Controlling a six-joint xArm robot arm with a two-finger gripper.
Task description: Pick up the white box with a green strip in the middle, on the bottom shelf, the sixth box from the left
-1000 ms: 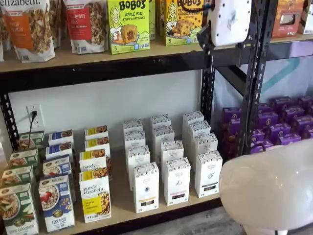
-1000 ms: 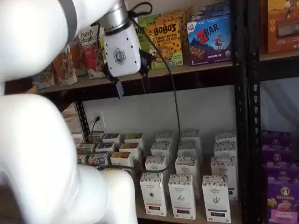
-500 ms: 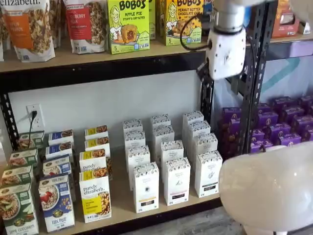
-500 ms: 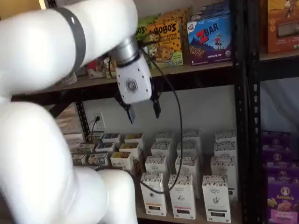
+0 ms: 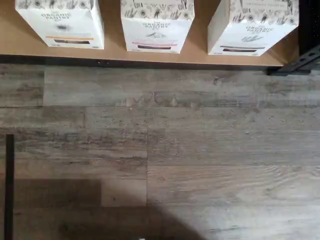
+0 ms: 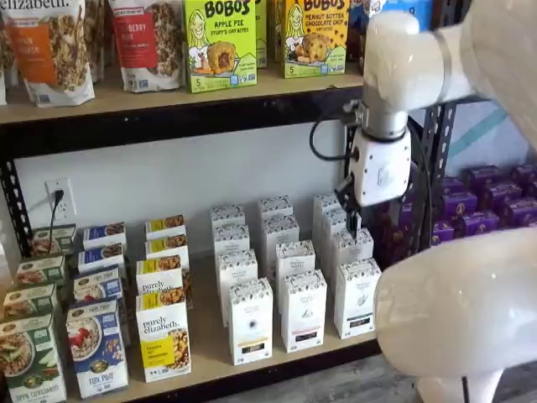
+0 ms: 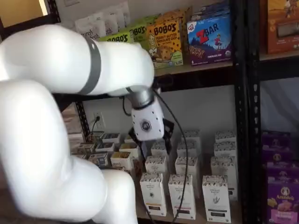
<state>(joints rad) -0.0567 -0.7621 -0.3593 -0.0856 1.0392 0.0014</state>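
Observation:
Three columns of tall white boxes with speckled tops stand on the tan bottom shelf (image 6: 210, 353). The rightmost column holds the white box; its front one shows in both shelf views (image 6: 357, 299) (image 7: 216, 199). In the wrist view three front boxes show from above; the white box (image 5: 252, 22) is the one nearest the black upright. My gripper (image 7: 150, 140) hangs in front of the white columns, above the front row, touching nothing. Its black fingers stand apart with a gap and hold nothing. In a shelf view the gripper (image 6: 351, 220) shows side-on, over the rightmost column.
Purely elizabeth and cereal boxes (image 6: 164, 336) fill the shelf's left part. A black perforated upright (image 6: 357, 159) stands just behind the gripper, with purple boxes (image 6: 495, 210) beyond it. Bobo's boxes (image 6: 220, 42) sit on the shelf above. Wooden floor (image 5: 160, 150) lies before the shelf edge.
My gripper has come down from the upper shelf's level to just above the white boxes. The arm's white links have swung further into both shelf views.

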